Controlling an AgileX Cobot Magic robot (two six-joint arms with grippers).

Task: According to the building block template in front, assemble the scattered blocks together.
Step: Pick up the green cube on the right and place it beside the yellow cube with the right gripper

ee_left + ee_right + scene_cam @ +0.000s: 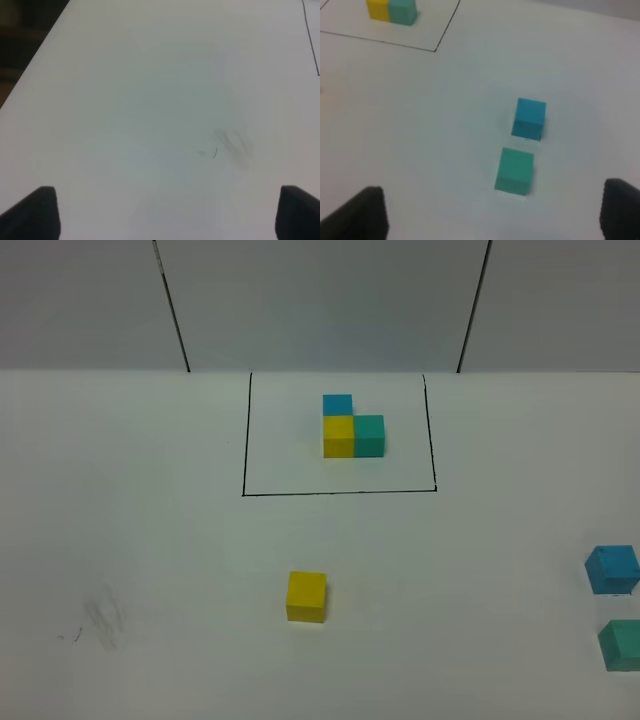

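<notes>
**Item 1: scattered blocks, three, none yet assembled.** The teal block (514, 170) lay just ahead of the right pincer (490, 215), within the line of its spread tips. The blue block (529, 119) sat just beyond the teal one, near it but with a narrow gap between them. The yellow block (306, 597) stood alone, well apart from both pincers and outside either wrist view.

**Item 2: template (353, 430).** An L of blue, yellow and teal cubes, joined, inside a black outline (340, 492). It lay far ahead of the right pincer and off to one side.

**Item 3: right pincer.** Released, tips wide apart, nothing between them, hanging above the surface (150, 540).

**Item 4: left pincer (165, 215).** Released and empty, over bare surface marked only by a grey smudge (232, 145). No block was within its view.

**Item 5: hazards, as judged.**
- The teal and blue blocks sat close together, so a descent on the teal one could nudge the blue one aside if a tip landed in the gap between them.
- Both blocks sat slightly turned against the pincer's line, so a closure across the corners might twist the block or squeeze it out.
- A block placed slightly skewed beside the yellow one would leave the L open or crooked.
- Reaching into the outline would disturb the template itself.
</notes>
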